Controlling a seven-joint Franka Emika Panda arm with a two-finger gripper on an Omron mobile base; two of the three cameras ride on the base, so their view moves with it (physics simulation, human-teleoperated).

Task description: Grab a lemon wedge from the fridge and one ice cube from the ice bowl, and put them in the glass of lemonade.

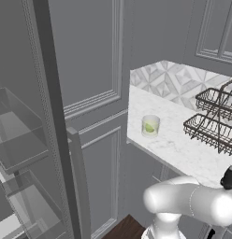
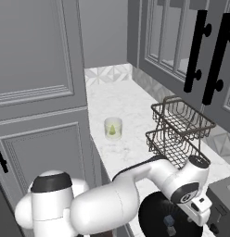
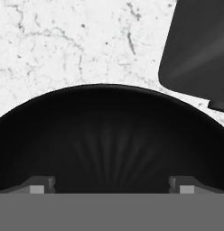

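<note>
The glass of lemonade [image 1: 150, 126] [image 2: 113, 128] stands on the white marble counter [image 1: 183, 149] near its left edge. A small yellow-green lemon wedge [image 1: 149, 127] [image 2: 111, 131] sits inside it. The fridge [image 1: 24, 149] stands open at the left, showing clear bins. The black ice bowl [image 2: 158, 217] [image 3: 109, 135] rests at the counter's near end, with small grey ice cubes [image 2: 169, 221] in it. My gripper [image 2: 197, 216] [image 3: 111, 186] hangs open over the bowl's right side, its fingertips [image 3: 39, 185] wide apart and nothing between them.
A two-tier dark wire rack [image 1: 213, 116] [image 2: 179, 129] stands on the counter behind the bowl. A dark boxy appliance [image 2: 223, 196] [image 3: 199, 45] sits just right of the bowl. Grey cabinets with black handles [image 2: 196, 51] hang above.
</note>
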